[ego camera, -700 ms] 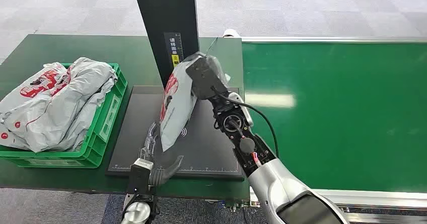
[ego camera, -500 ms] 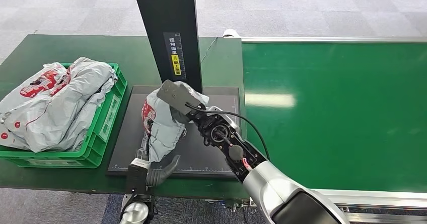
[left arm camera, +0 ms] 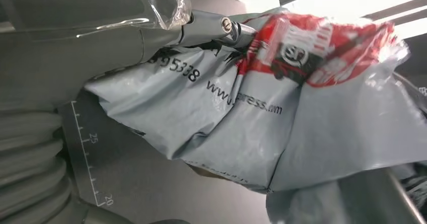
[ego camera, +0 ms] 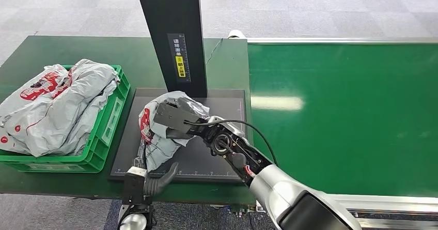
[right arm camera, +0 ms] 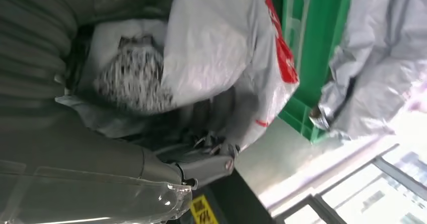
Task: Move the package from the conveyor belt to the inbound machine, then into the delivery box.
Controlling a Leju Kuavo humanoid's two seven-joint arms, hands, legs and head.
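right hand (ego camera: 173, 120) is clamped on the package (ego camera: 155, 137), fingers dug into the upper crumpled part of the bag, and in the right wrist view the poly film bunches up around the palm. left hand (ego camera: 155, 175) sits low at the front edge of the inbound machine (ego camera: 217, 163), fingers spread and slightly curled, holding nothing, thumb just beside the bag's lower end; cannot tell if it touches. package is a grey poly mailer with red print, resting crumpled on the dark scan pad of the inbound machine, in front of the black post (ego camera: 173, 33). judging by the folds it is soft and light with a loose lumpy content, and the film looks slick, so a pinch on a flat face would likely slip; better to grab a gathered fold or wrap fingers around the bulk in the middle. not fragile-looking. delivery box (ego camera: 111, 117) is the green crate just left of the pad on the desk (ego camera: 62, 49), already piled with similar grey bags (ego camera: 57, 103). conveyor belt (ego camera: 351, 116) lies to the right.
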